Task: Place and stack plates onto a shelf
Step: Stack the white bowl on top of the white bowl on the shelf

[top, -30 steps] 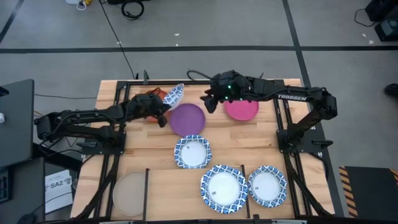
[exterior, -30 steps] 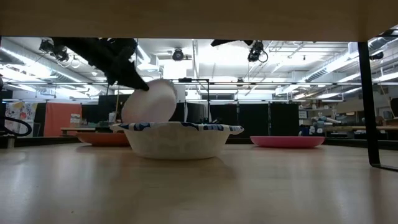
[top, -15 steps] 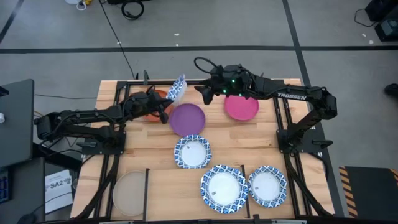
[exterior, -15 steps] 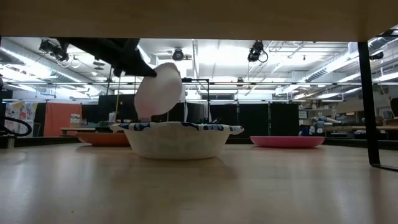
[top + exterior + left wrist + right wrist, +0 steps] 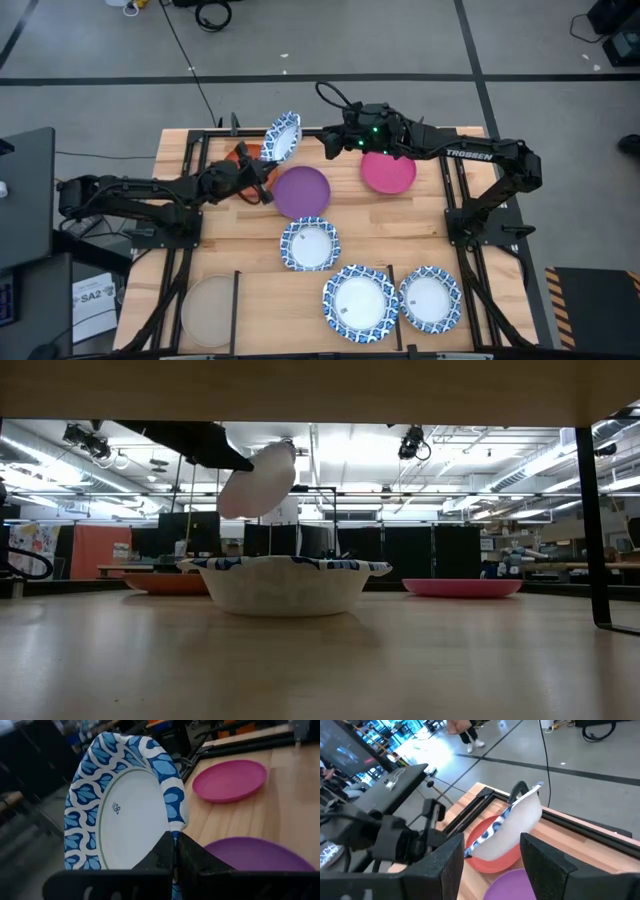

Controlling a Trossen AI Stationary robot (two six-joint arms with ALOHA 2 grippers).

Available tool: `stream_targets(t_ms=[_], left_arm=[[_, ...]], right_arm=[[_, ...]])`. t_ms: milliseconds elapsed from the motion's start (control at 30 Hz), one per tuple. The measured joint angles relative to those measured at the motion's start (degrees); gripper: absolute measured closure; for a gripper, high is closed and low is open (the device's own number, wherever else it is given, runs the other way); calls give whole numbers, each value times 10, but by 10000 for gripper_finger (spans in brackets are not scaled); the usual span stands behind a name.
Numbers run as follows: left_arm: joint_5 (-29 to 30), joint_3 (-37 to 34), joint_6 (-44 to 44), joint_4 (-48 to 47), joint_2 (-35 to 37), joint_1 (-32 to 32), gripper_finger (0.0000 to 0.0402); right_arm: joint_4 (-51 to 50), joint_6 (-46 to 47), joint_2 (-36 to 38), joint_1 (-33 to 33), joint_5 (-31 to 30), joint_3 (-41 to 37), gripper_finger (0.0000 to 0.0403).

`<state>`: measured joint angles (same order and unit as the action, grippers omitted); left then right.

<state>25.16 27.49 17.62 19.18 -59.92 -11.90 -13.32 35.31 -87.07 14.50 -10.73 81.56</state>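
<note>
Left end effector clenched on tilted blue-rimmed plate above orange plate, right end effector released, near plate

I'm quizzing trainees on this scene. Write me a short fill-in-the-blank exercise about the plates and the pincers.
1. The left pincer is shut on the rim of a plate with a white centre and a ____ patterned rim.
2. That plate is held up off the table, above the ____ plate at the back.
3. The right pincer is ____ and holds nothing.
4. Between the purple plate and the right arm's frame lies the ____ plate.

Missing words: blue; orange; open; magenta
</note>
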Motion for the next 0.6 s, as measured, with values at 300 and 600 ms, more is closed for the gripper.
stream_targets(t_ms=[300, 600], left_arm=[[66, 0, 117, 9, 0, 64, 392], [94, 0, 186, 44, 0, 87, 392]], right_arm=[[-1, 31, 0, -1, 1, 0, 204], [-1, 72, 0, -14, 13, 0, 204]])
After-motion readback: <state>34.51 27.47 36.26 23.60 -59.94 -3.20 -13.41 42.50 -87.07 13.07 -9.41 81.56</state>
